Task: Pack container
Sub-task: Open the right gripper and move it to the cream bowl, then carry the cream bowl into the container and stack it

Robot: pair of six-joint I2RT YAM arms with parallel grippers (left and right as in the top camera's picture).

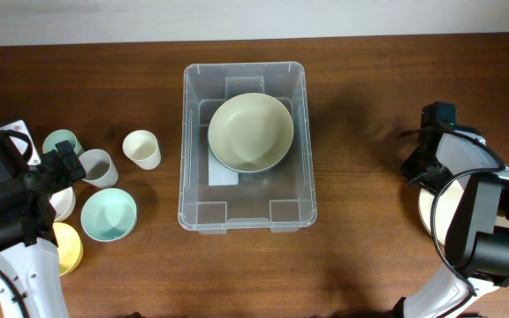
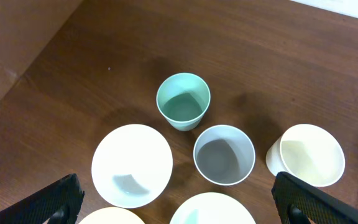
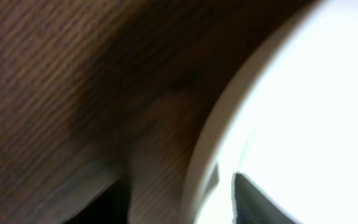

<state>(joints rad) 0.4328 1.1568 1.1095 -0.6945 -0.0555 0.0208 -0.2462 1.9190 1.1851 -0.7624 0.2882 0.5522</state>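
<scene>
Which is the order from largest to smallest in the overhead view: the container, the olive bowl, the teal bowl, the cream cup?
Largest to smallest:
1. container
2. olive bowl
3. teal bowl
4. cream cup

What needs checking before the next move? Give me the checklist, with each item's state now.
1. Room in the container beside the bowl already inside: ok, the near half is free.
2. The left claw open and empty: ok.
3. The teal cup, grey cup and cream cup upright below it: ok.
4. The right claw and its hold on the white dish: not yet, the claw is still closing at the rim.
5. Bare table between the right arm and the container: ok.
</scene>
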